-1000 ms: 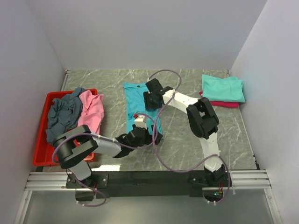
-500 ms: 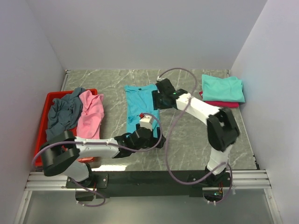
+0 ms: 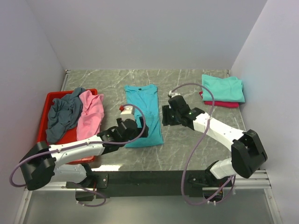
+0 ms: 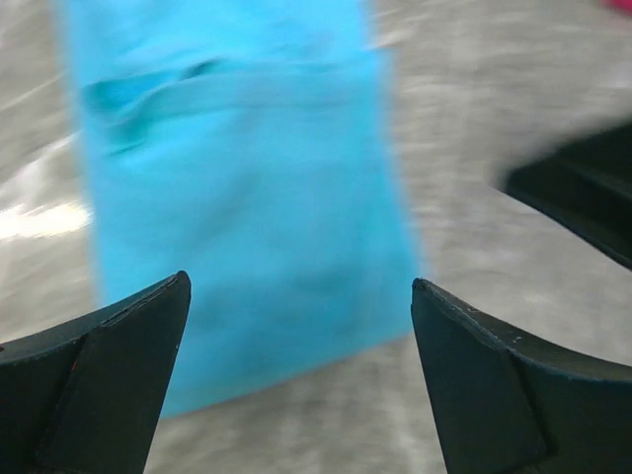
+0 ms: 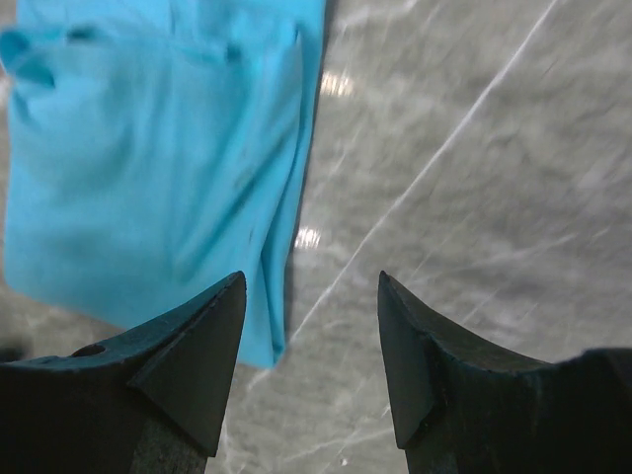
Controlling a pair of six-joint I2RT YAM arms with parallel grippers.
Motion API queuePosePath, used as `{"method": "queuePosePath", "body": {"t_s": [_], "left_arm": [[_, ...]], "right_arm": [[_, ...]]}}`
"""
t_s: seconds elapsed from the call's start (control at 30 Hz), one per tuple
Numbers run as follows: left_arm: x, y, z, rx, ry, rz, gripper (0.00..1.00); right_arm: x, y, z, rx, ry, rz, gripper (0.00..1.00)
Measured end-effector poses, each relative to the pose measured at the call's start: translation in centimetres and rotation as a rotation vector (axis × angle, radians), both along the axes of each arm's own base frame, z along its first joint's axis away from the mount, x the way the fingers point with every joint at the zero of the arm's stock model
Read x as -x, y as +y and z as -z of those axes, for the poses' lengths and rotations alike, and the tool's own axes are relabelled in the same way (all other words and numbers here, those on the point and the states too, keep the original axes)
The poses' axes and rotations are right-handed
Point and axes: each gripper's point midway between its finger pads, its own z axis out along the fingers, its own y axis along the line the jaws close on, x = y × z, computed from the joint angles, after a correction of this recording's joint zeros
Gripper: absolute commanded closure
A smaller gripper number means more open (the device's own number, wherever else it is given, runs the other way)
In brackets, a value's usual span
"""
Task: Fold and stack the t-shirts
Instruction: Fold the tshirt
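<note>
The turquoise t-shirt (image 3: 144, 112) is laid flat as a narrow strip at the middle of the surface, running from the far edge toward the near edge. Since a second ago both arms have been drawn off it. The left end effector (image 4: 298, 281) is held released over its near end, and the right end effector (image 5: 311, 276) released just beside its right edge. Nothing is gripped. The mint-green t-shirt (image 3: 223, 87) is stacked on the crimson t-shirt (image 3: 219, 104) at the far right corner. The pink t-shirt (image 3: 91, 114) and slate-grey t-shirt (image 3: 63, 114) are heaped in the red tray (image 3: 41, 156) at the left edge.

Soft matt cloth turquoise shirt (image 3: 141, 112); glossy marbled table (image 3: 112, 81).
</note>
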Motion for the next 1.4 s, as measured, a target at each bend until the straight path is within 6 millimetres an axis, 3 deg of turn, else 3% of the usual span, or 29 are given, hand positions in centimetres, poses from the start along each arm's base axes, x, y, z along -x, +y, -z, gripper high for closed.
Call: {"method": "queuePosePath", "body": {"t_s": [0.13, 0.27, 0.47, 0.83, 1.0, 1.3, 1.4], "left_arm": [[-0.1, 4.7, 4.2, -0.078, 0.100, -0.100, 0.01], [1.1, 6.8, 5.9, -0.101, 0.157, -0.131, 0.01], [1.8, 7.7, 5.5, -0.057, 0.164, -0.152, 0.01], [3.7, 9.3, 7.2, -0.058, 0.223, -0.169, 0.01], [4.1, 9.6, 7.1, -0.050, 0.228, -0.172, 0.01], [4.3, 9.5, 7.1, -0.042, 0.237, -0.163, 0.01], [4.7, 9.2, 7.3, -0.029, 0.253, -0.145, 0.01]], "right_arm": [[3.0, 0.7, 1.9, -0.008, 0.048, -0.033, 0.37], [5.5, 1.9, 3.6, -0.022, 0.093, -0.067, 0.37], [7.7, 3.6, 5.3, -0.052, 0.145, -0.096, 0.37], [8.8, 4.2, 8.2, -0.036, 0.213, -0.079, 0.37], [8.6, 4.4, 8.3, -0.048, 0.208, -0.061, 0.38], [8.0, 5.1, 8.7, -0.054, 0.197, -0.042, 0.66], [8.0, 5.2, 8.8, -0.050, 0.195, -0.042, 0.82]]}}
